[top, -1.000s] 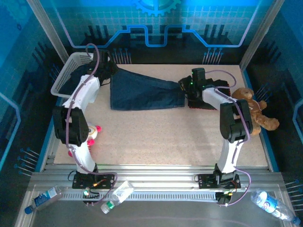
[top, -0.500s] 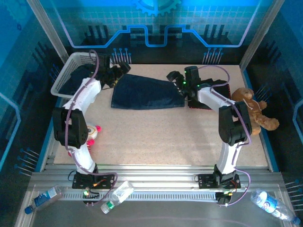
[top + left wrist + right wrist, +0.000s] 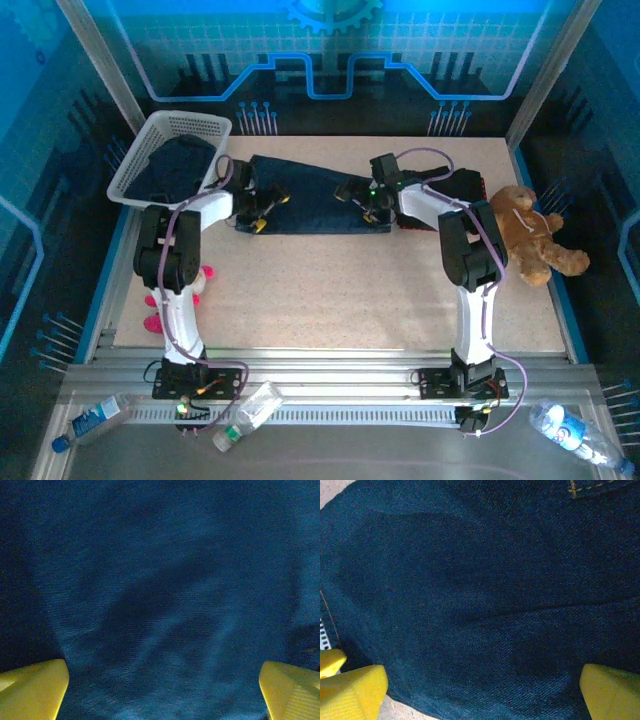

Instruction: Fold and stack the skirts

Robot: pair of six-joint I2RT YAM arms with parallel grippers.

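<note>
Denim front and centre: on the speckled table (image 3: 330, 300), a dark blue denim skirt (image 3: 315, 190) lies spread flat at the far middle. The white basket (image 3: 128, 175) at far left holds more dark cloth (image 3: 178, 158). The brown teddy bear (image 3: 530, 235) sits off to the right. The left gripper (image 3: 272, 212) hovers over the skirt's left end, jaws spread wide and gripping nothing. The right gripper (image 3: 358, 200) is over the right end, just as wide, also empty-handed.
</note>
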